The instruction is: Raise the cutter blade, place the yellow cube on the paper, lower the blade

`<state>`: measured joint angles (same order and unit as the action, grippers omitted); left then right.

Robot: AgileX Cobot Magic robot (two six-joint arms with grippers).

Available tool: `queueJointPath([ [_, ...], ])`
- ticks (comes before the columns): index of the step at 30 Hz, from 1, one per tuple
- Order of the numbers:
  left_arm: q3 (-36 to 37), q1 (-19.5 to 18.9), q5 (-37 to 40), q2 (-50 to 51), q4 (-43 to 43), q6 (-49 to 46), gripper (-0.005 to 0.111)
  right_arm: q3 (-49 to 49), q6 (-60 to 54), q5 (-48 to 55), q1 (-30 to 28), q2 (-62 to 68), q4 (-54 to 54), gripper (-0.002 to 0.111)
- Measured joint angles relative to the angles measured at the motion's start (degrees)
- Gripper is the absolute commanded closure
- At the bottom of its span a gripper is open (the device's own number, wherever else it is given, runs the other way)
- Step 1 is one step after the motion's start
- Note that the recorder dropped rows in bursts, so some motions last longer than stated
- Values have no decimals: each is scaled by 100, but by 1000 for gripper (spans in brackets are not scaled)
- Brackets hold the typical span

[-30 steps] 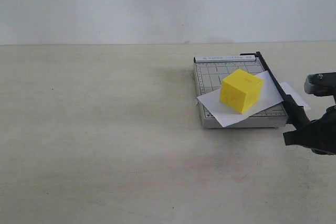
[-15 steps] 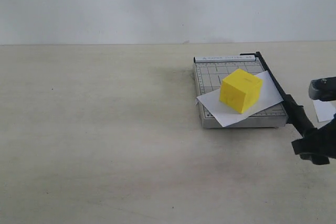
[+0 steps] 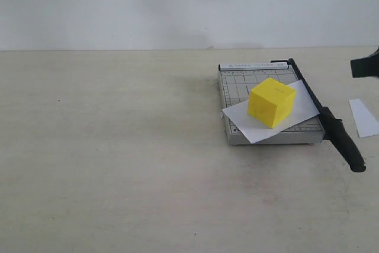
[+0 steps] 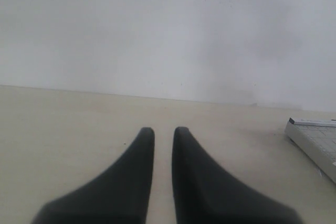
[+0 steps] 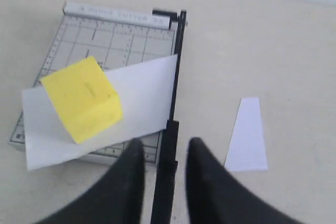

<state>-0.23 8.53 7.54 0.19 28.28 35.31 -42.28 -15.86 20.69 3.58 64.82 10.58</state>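
The yellow cube (image 3: 271,102) (image 5: 84,98) rests on the white paper (image 3: 299,106) (image 5: 144,90), which lies slanted across the grey gridded cutter base (image 3: 237,81) (image 5: 105,38). The cutter blade (image 3: 308,90) (image 5: 177,66) lies down along the base's right edge, and its thick handle (image 3: 346,143) sticks out past the front. My right gripper (image 5: 165,142) hovers open above the handle with a finger on either side, not touching it. My left gripper (image 4: 163,129) is off to the left, its fingers almost together with nothing between them.
A small white offcut strip (image 3: 364,117) (image 5: 248,135) lies on the table right of the blade. A black part of my right arm (image 3: 367,66) shows at the right edge of the exterior view. In the left wrist view the base's corner (image 4: 315,137) appears.
My right gripper has left the blade handle and risen up and to the right, nearly out of the exterior view. The handle and the offcut strip now show fully. Cube and paper are unmoved.
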Motion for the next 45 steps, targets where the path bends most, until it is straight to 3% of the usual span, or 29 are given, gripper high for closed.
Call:
queueJointPath([
  [12,0,0,0,0,0,0,94,1686,-211,-841,-10,-2957,917,107],
  [17,0,0,0,0,0,0,94,2416,-211,-643,-10,-4509,1076,107],
  [23,0,0,0,0,0,0,94,2542,-76,-522,-10,-5873,1112,107],
  [29,0,0,0,0,0,0,94,2542,148,-516,-10,-6428,1159,107],
  [45,0,0,0,0,0,0,94,2817,173,-680,-10,-6445,1149,107],
])
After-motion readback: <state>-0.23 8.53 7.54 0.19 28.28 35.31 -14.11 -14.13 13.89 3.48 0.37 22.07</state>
